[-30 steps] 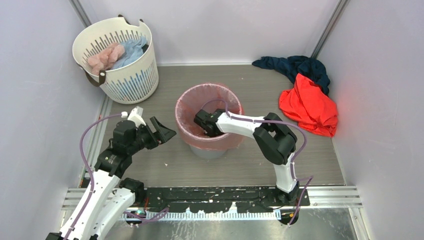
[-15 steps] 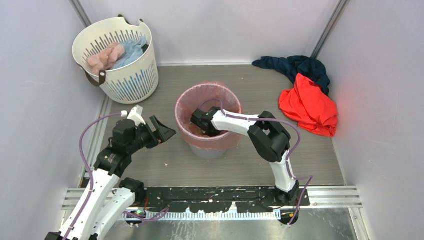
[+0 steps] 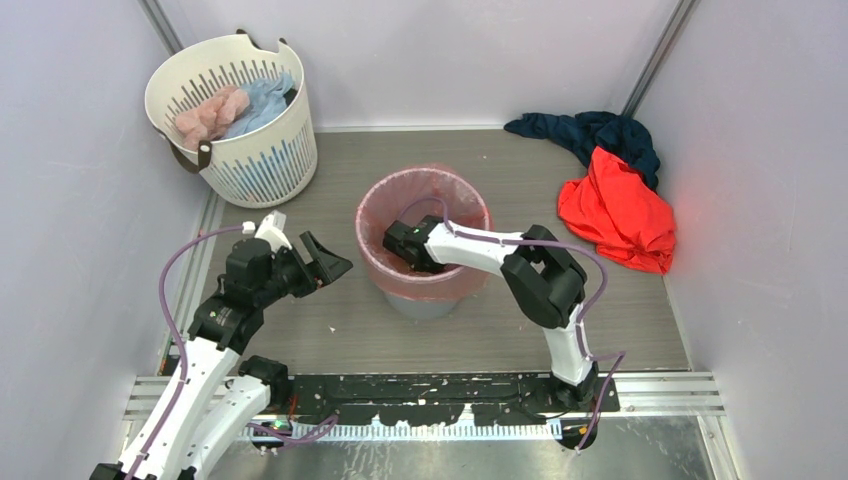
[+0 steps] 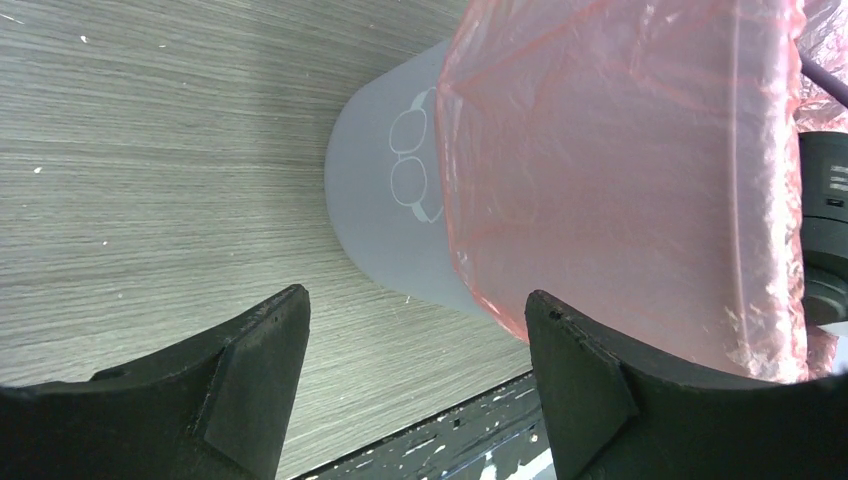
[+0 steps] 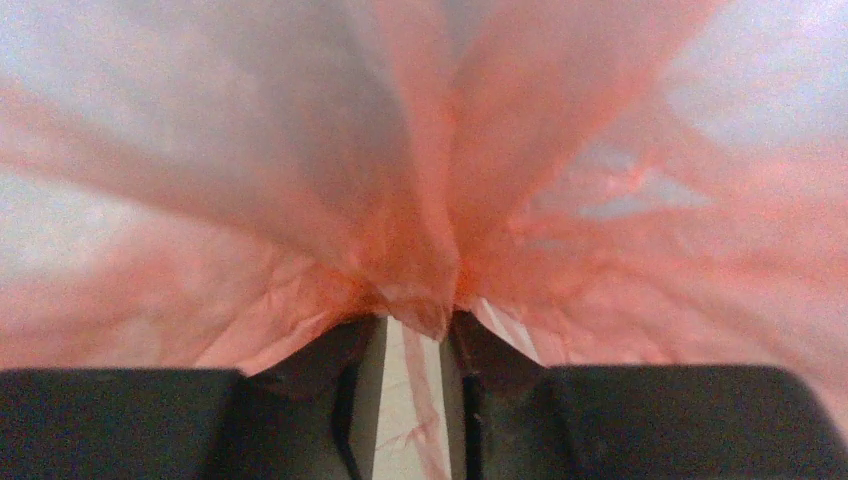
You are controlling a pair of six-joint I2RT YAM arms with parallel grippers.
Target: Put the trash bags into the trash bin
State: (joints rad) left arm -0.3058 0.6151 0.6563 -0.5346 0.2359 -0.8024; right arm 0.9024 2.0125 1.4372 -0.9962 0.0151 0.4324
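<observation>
The grey trash bin (image 3: 420, 303) stands mid-floor, lined with the translucent red-pink trash bag (image 3: 372, 215), whose top is folded over the rim. My right gripper (image 3: 397, 244) reaches down inside the bin. In the right wrist view its jaws (image 5: 418, 335) stand a narrow gap apart, with a bunched fold of the bag (image 5: 420, 150) at the tips and a thin strip of film in the gap. My left gripper (image 3: 335, 262) hovers open just left of the bin. The left wrist view shows the bin (image 4: 385, 200) and bag (image 4: 620, 160) beyond its empty, wide-open gripper (image 4: 418, 320).
A white slotted laundry basket (image 3: 255, 150) with pink and blue cloth stands at the back left. A red-orange garment (image 3: 620, 215) and a navy cloth (image 3: 590, 130) lie at the back right. Walls close in on both sides; a black rail (image 3: 430, 390) runs along the near edge.
My right gripper has shifted a little left inside the bin and its jaws have parted slightly. The bin's rim has nudged right. The left arm has not moved.
</observation>
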